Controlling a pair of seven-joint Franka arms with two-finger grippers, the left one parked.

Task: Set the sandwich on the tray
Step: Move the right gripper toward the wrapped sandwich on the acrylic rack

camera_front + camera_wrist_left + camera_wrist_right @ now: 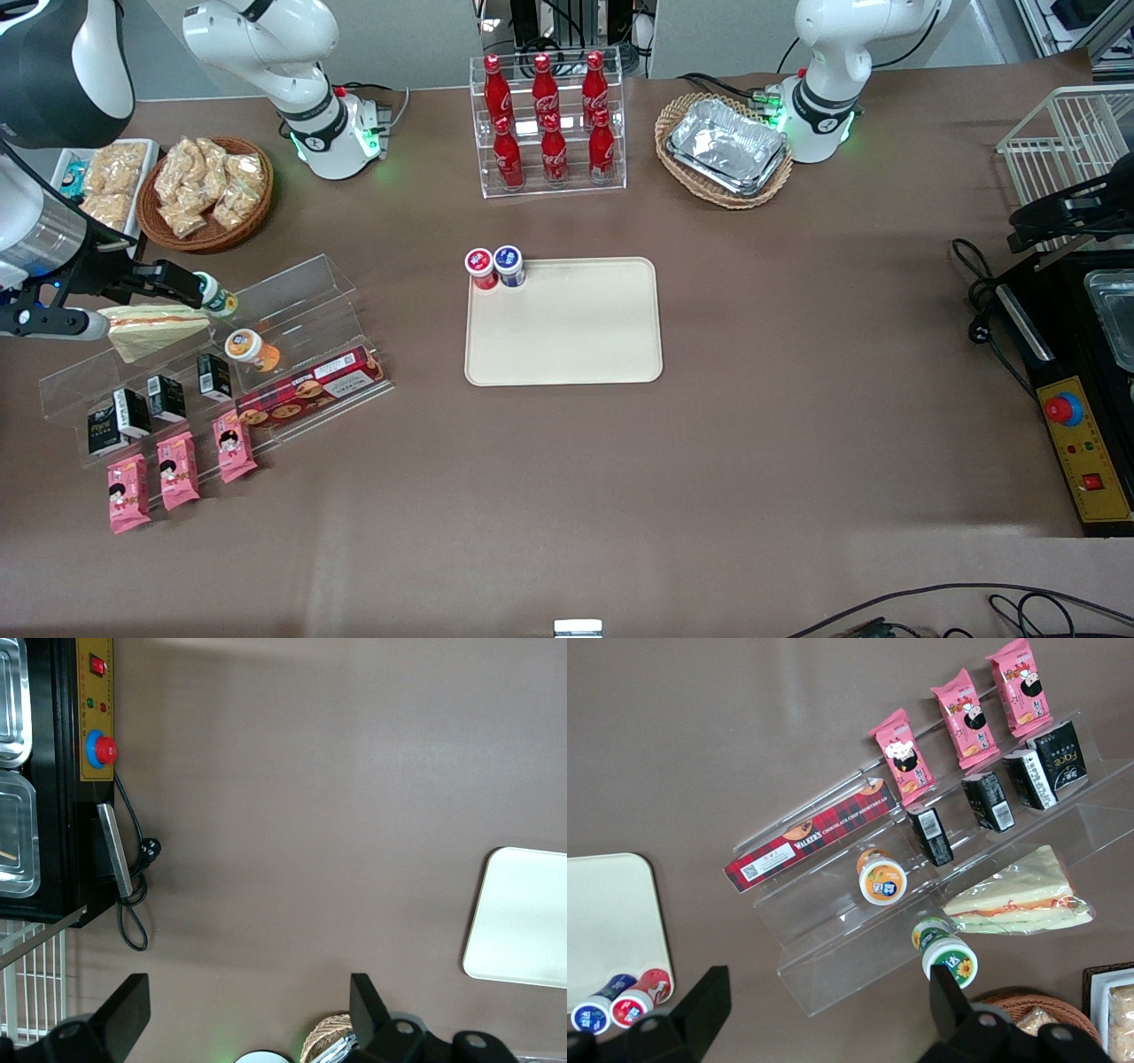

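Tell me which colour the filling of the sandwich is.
Red-orange with white, seen best in the right wrist view on the sandwich; the open gripper hangs above the stand.

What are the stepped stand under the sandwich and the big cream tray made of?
The stand looks like clear glossy acrylic: the brown table shows through it and its edges glint. The tray seems matte cream plastic, with a moulded low rim and rounded corners. The gripper hovers open above the stand, near the sandwich.

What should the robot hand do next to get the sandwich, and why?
Probably drop toward the sandwich. The gripper hangs open above the clear shelf, holding nothing, and the sandwich lies on the shelf beside a green-capped cup. The tray has bare room, with only two cups at one corner.
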